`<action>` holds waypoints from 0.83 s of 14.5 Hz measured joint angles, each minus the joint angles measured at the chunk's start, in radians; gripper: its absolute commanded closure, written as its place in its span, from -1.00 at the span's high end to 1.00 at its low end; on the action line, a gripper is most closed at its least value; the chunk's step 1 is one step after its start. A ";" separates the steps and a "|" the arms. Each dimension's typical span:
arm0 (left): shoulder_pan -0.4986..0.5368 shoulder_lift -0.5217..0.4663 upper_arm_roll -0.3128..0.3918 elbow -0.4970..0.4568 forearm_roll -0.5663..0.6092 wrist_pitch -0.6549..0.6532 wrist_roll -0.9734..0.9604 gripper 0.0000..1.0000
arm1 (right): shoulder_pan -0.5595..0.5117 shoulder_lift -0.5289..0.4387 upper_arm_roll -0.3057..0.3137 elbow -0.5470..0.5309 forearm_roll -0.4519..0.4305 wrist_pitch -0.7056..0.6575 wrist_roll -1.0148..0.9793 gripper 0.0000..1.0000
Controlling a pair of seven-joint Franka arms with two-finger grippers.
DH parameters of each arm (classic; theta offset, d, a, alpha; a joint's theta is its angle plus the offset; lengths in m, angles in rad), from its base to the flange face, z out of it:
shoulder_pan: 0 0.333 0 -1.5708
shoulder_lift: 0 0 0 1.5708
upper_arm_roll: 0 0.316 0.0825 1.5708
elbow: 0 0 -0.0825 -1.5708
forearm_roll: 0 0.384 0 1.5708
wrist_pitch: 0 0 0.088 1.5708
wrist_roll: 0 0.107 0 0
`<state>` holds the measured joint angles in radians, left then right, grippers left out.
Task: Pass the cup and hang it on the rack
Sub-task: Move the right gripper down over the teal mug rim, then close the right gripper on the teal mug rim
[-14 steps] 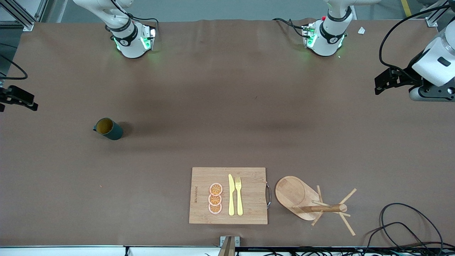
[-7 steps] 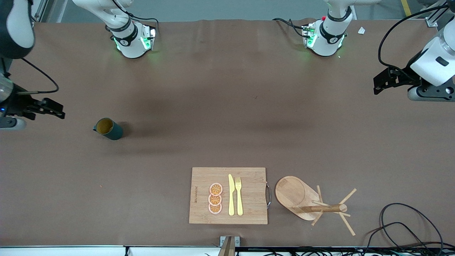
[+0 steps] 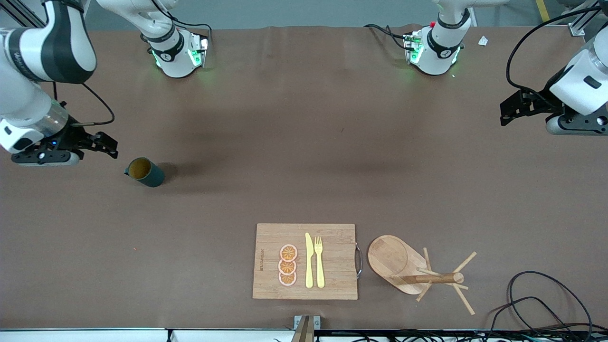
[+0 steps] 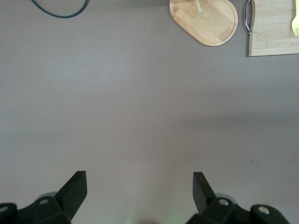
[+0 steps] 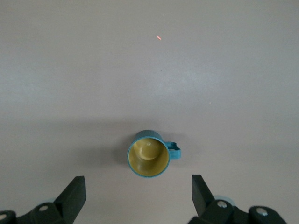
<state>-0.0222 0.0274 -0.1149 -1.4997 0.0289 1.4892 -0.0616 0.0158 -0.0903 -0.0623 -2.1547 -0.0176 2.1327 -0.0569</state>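
Cup (image 3: 145,172) upright on the table (image 3: 304,142), mouth up, at the right arm's end. Right gripper (image 3: 108,146) in the air just beside it, jaws fully spread, nothing held; in the right wrist view the cup (image 5: 148,159) sits between and ahead of the fingertips (image 5: 74,191), untouched. Left gripper (image 3: 507,110) waits over the left arm's end, jaws wide, empty. Rack (image 3: 418,271) stands well apart from both, beside the cutting board (image 3: 305,261).
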 measured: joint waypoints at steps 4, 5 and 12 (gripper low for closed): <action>0.000 0.000 0.000 0.000 0.000 -0.002 -0.001 1.00 | 0.000 -0.004 0.000 -0.145 0.000 0.194 0.029 1.00; 0.001 0.000 0.000 0.000 0.000 -0.003 -0.001 1.00 | 0.002 -0.003 0.000 -0.167 0.000 0.234 0.031 1.00; 0.001 0.000 0.001 0.000 0.000 -0.007 -0.001 1.00 | 0.093 0.107 0.004 -0.233 0.000 0.385 0.075 1.00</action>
<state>-0.0216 0.0274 -0.1142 -1.4996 0.0289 1.4819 -0.0626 0.1088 0.0168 -0.0582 -2.3877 -0.0174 2.5178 0.0181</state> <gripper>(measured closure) 0.000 0.000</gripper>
